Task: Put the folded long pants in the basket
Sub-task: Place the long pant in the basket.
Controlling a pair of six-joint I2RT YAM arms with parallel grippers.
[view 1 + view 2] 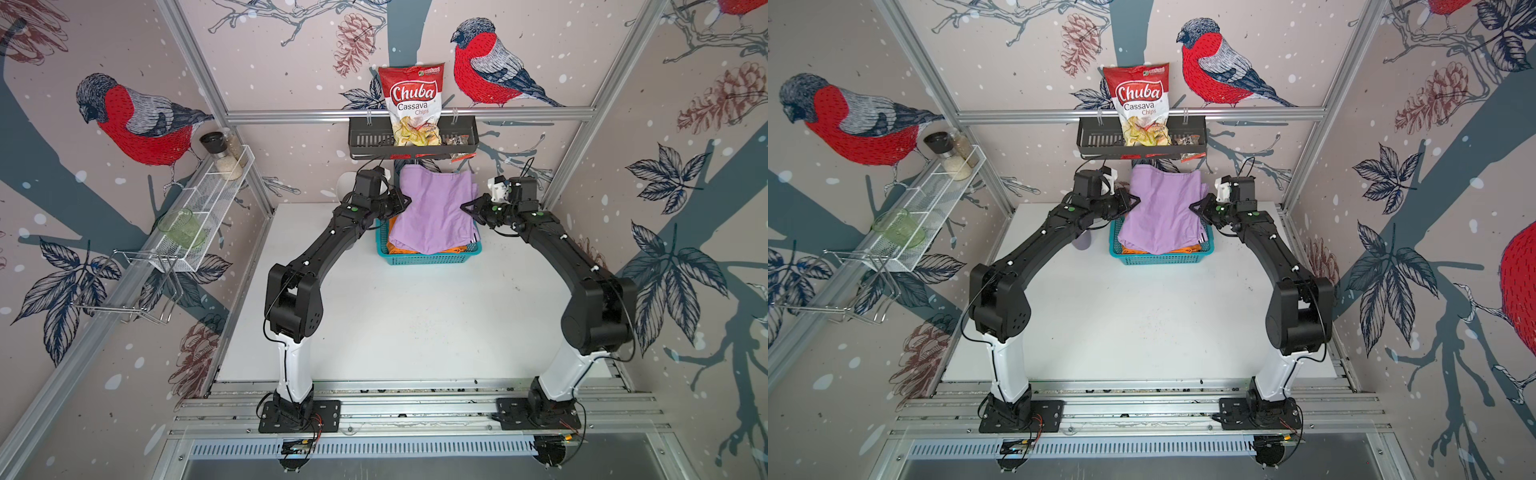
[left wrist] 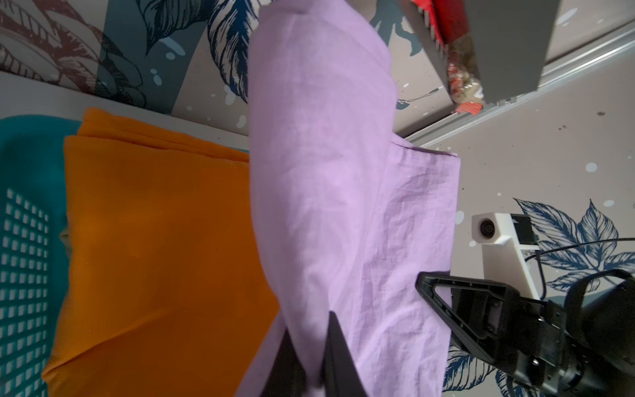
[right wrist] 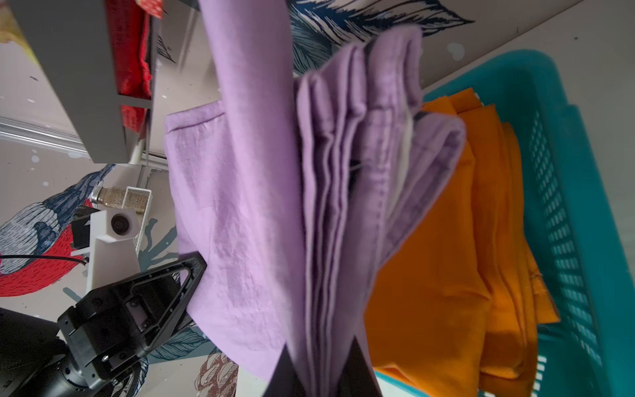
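The lilac folded long pants (image 1: 436, 208) (image 1: 1163, 208) hang in the air over the turquoise basket (image 1: 428, 258) (image 1: 1163, 258), held at both side edges. My left gripper (image 1: 409, 200) (image 2: 312, 364) is shut on the lilac pants' left edge. My right gripper (image 1: 462, 206) (image 3: 324, 364) is shut on the layered right edge of the lilac pants (image 3: 336, 172). Orange pants (image 2: 161, 247) (image 3: 446, 257) lie folded inside the basket (image 2: 24, 247) (image 3: 567, 206), under the lilac bundle. No tan pants show.
A dark grey slotted rack (image 1: 411, 139) with a Chuba chips bag (image 1: 413, 99) hangs on the back wall just above the raised pants. A white wire-mesh tray (image 1: 208, 203) with jars and a green cup is on the left wall.
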